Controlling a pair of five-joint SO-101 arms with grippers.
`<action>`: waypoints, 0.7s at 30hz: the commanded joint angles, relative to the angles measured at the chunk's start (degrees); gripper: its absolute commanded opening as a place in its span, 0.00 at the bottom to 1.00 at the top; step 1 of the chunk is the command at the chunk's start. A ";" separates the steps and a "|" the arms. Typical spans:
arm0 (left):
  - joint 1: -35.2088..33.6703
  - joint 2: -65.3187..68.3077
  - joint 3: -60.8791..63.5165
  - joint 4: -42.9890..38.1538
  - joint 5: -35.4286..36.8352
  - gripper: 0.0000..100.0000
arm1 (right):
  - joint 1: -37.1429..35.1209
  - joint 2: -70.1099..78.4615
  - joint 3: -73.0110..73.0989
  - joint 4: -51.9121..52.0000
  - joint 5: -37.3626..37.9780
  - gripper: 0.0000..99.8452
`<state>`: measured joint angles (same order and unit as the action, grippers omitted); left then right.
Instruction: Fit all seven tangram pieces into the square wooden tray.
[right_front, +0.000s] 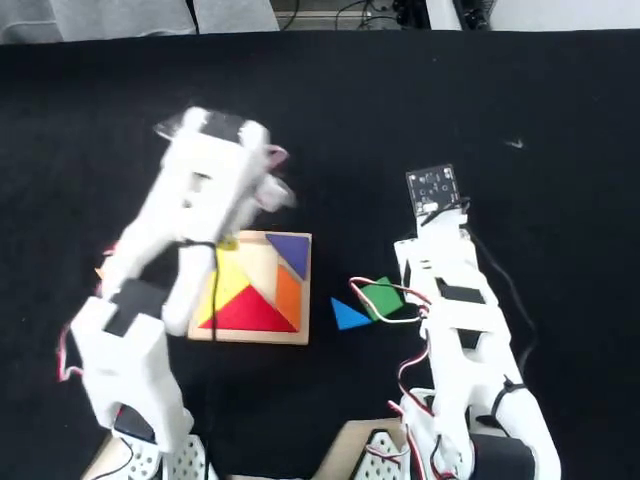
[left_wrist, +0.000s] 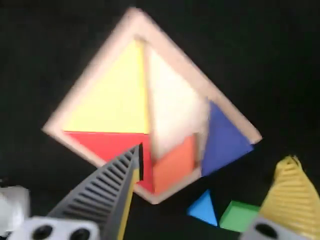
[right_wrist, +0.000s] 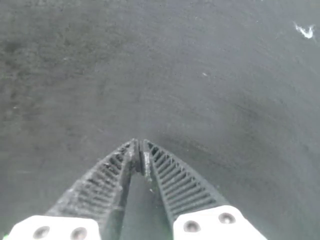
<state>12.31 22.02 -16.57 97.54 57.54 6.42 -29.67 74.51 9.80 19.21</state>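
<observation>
- The tangram pieces are partly in place. In the high view, the wooden tray (right_front: 250, 338) holds a yellow triangle (right_front: 228, 285), a red triangle (right_front: 250, 312), an orange piece (right_front: 288, 295) and a dark blue triangle (right_front: 290, 250).
- A light blue triangle (right_front: 347, 315) and a green square (right_front: 383, 297) lie close together on the black table (right_front: 400, 100), just beside the tray.
- The left arm (right_front: 200, 190) hangs over the tray. The right arm (right_front: 455, 310) is next to the green square.
- In the left wrist view, the left gripper (left_wrist: 212, 155) is spread wide with nothing in it, above the tray.
- A pale bare patch (left_wrist: 175, 110) of the tray floor shows between the yellow and dark blue triangles. The dark blue triangle seems to lie partly on the rim.
- In the right wrist view, the right gripper (right_wrist: 139, 150) is closed and holds nothing, over bare table.
- Four pieces look done. The three outside have to go in, and the dark blue triangle may need a push.
</observation>
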 joint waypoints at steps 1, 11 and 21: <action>-11.82 -3.16 -6.99 3.34 -16.35 0.40 | -1.41 -2.15 -1.63 -0.70 -0.09 0.01; -30.64 -16.35 -4.62 3.34 -52.57 0.14 | -2.99 -2.33 -0.92 -0.79 0.00 0.01; -37.49 -32.97 15.16 0.97 -69.80 0.12 | -2.90 -2.42 -0.84 -0.79 -0.35 0.02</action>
<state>-22.95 -5.23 -7.60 100.26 -4.79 4.04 -29.67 74.51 9.80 19.21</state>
